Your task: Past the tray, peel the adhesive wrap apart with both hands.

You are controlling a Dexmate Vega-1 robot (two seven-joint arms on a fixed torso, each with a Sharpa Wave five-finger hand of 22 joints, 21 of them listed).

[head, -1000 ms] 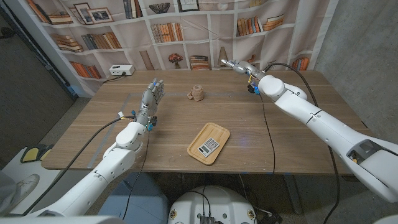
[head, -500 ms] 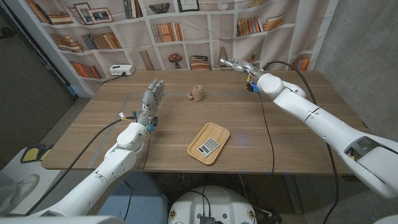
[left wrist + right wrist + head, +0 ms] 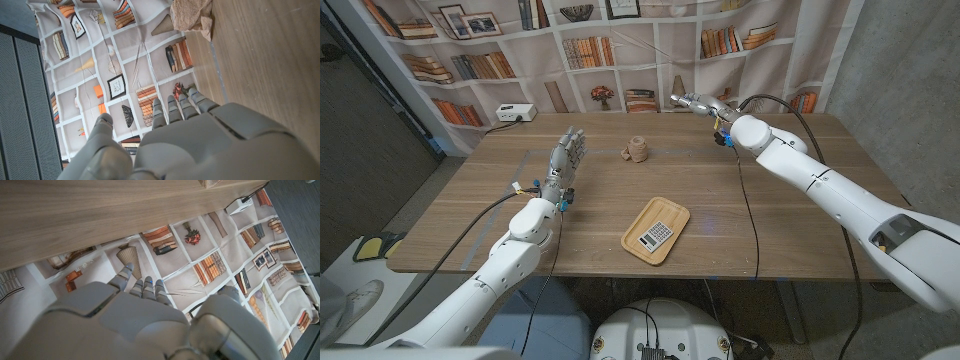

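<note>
In my left wrist view the wrap is cut off by the frame's upper edge. My right hand, upper middle of the head view, has its fingers extended. The tray holds a calculator.

Tray sits mid-table, a bit toward the near edge, w/ a calculator in it. Adhesive wrap stands past the tray, toward the far edge, well apart from it. Left hand is left of the wrap, fingers apart, over the table. Right hand is right of the wrap, at the far edge, prob. just beyond it. White box at far left corner, w/ a bookshelf backdrop behind the table.
</note>
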